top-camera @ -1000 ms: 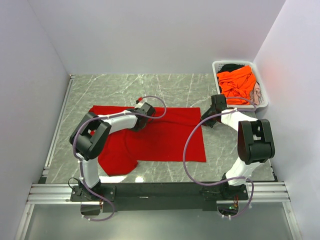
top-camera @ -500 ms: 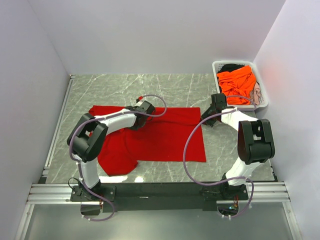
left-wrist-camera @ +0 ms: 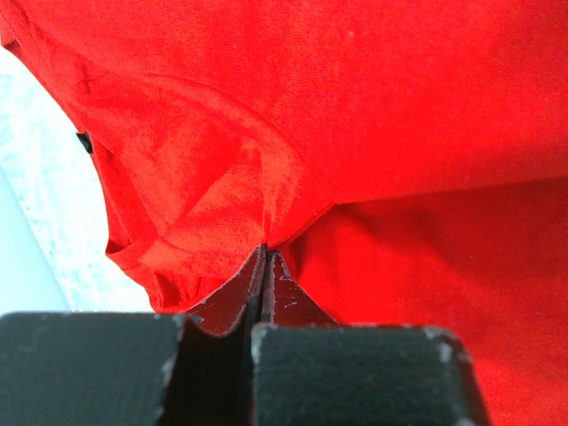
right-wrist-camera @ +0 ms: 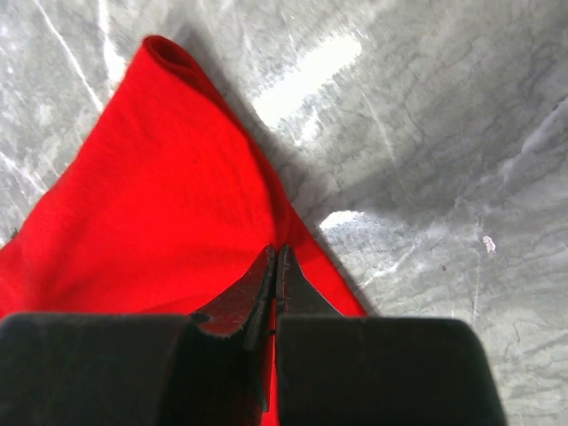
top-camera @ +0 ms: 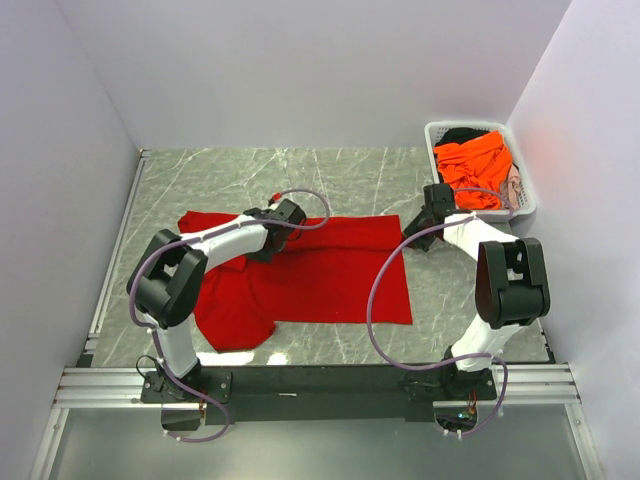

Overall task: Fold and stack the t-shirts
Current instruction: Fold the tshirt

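Across the middle of the table (top-camera: 330, 170), lying flat: red t-shirt (top-camera: 330, 275), hem to the right, one sleeve trailing toward the near left. At the inner edge of its folded-over far strip, beside a curved seam, left gripper (left-wrist-camera: 265, 250) now clamped tight on a small ridge of cloth. Stood partly apart a second ago, and sits a touch farther left along that edge than then.

At the far right corner, right gripper (right-wrist-camera: 276, 253) likewise pressed together on the hem corner, same as a second ago.

Means a hold at both points, by the look of it, and so adjustment of the first fold. Likely next: opening both grippers to let go of the cloth. Calls for opening both together and evenly, to avoid skewing the cloth.

Farther right, in the white basket (top-camera: 527, 205), waiting: orange t-shirt (top-camera: 475, 165), with dark and pale cloth beside it. Judged early in the task, with the red shirt's far side folded over and nothing stacked yet.
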